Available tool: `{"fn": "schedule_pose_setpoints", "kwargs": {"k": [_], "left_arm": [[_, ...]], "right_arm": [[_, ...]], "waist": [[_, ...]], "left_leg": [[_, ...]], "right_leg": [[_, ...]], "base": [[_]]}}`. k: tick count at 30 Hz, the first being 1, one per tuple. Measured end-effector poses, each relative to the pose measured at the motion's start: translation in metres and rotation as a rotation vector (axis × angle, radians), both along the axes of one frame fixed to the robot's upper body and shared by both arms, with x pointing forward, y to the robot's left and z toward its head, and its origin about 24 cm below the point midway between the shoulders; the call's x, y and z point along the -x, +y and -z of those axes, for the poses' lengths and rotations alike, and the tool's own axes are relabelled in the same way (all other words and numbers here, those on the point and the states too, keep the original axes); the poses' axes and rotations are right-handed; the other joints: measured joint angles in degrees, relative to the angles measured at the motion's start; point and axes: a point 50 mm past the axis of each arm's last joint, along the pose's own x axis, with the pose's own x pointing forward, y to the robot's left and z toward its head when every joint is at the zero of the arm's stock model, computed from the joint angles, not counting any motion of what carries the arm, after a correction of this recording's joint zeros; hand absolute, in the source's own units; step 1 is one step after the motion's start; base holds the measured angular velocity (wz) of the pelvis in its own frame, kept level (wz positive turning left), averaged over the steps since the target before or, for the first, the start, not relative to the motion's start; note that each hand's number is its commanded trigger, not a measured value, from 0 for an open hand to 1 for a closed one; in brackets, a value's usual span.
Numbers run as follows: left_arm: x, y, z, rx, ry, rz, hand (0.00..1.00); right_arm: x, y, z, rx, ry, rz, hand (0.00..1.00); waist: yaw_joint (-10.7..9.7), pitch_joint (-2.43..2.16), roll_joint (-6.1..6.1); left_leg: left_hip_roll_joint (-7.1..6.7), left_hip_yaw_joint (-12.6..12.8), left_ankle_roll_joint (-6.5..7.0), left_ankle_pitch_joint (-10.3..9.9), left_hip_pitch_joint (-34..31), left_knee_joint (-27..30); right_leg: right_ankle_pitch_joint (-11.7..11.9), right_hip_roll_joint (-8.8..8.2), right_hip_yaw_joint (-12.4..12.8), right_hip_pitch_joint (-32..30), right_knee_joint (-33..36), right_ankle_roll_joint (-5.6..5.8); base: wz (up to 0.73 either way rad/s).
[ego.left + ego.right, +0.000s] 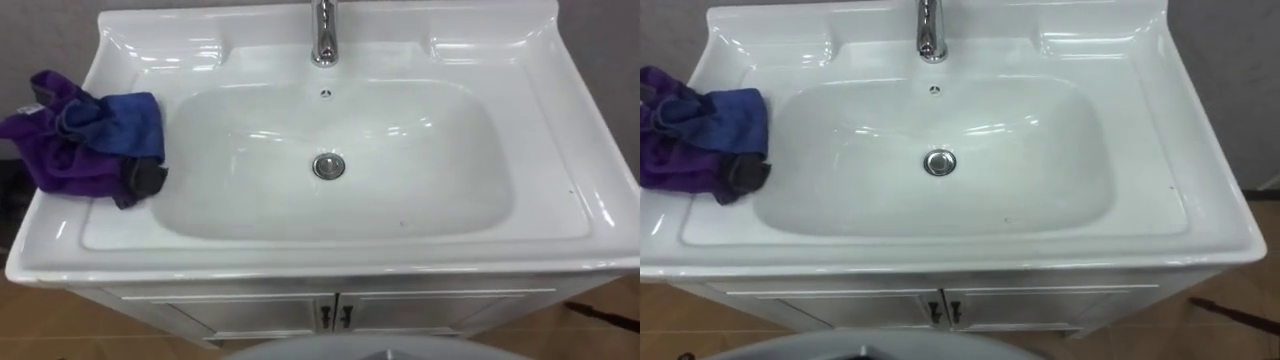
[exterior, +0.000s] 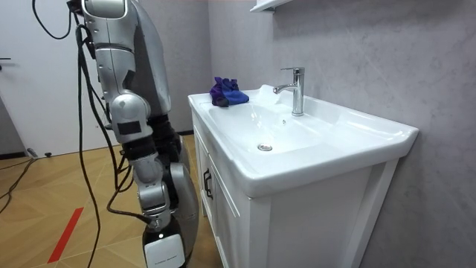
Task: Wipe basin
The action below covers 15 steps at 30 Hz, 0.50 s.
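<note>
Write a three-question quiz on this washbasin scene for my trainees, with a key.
1. True or false: the cloth lies inside the bowl of the basin.
2. The tap stands at the: A) back middle; B) front left; C) right corner.
3. Which two main colours does the cloth show?
Key: 1 false, it rests on the ledge at the robot's left; 2 A; 3 purple and blue.

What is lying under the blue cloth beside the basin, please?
A purple cloth lies partly under the blue cloth, with a dark piece at their near edge. The ledge beneath the pile is covered, so nothing more can be seen there.
</note>
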Motion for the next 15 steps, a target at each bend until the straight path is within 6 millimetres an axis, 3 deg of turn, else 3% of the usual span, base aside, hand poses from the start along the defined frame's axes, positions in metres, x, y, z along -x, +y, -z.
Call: {"fn": "schedule_pose_setpoints", "kwargs": {"k": [7,12,15], "left_arm": [[-0.019,-0.007,0.007,0.123,-0.025,0.07,0.0],[-0.03,-0.011,0.009,0.187,-0.049,0.118,0.0],[-0.039,-0.012,0.01,0.225,-0.051,0.187,0.0]], "right_arm": [[-0.001,0.001,0.0,0.006,0.003,-0.002,0.0],[-0.005,0.0,0.0,0.015,-0.009,-0.009,0.0],[-0.006,0.002,0.001,0.02,-0.01,-0.009,0.0]], "waist": [[-1.4,0.21,0.42],[-1.7,0.2,0.48],[-3.0,0.21,0.45]], "left_leg": [[0.19,0.2,0.97,-0.7,0.2,-0.2],[0.12,2.2,1.31,-1.1,-0.8,-0.2],[0.08,2.6,1.43,-1.2,-0.8,-0.2]], "right_leg": [[0.5,0.3,0.2,0.4,-0.8,0.37],[0.6,0.24,1.2,-2.3,1.3,0.41],[0.6,0.26,2.0,-2.5,1.3,0.49]], "base": [[-0.01],[-0.18],[-0.09]]}}
